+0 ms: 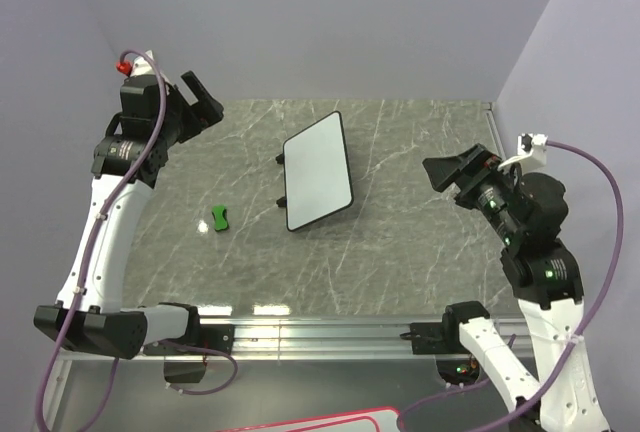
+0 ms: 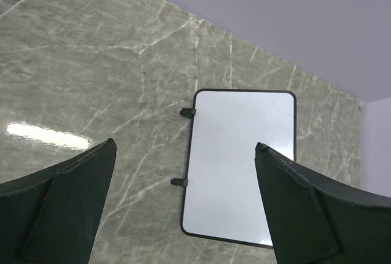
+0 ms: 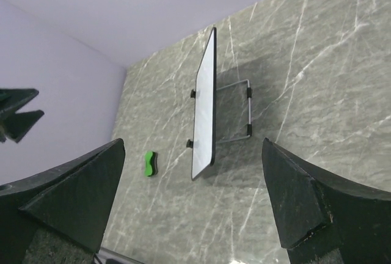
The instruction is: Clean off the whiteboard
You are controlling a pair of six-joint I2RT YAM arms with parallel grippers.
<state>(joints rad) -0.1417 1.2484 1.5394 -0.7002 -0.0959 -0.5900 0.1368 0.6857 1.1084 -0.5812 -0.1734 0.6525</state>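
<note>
While left claw (image 1: 203,100) and right claw (image 1: 457,172) gape empty, the whiteboard (image 1: 318,170) tilts on a marbled table (image 1: 420,237) amid lilac walls (image 1: 330,22).

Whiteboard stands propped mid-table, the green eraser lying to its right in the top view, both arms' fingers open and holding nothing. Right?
Not quite: the top external view shows the green eraser lying to the left of the whiteboard, not its right. The rest stands: board propped mid-table, left gripper and right gripper fingers open, holding nothing.
</note>
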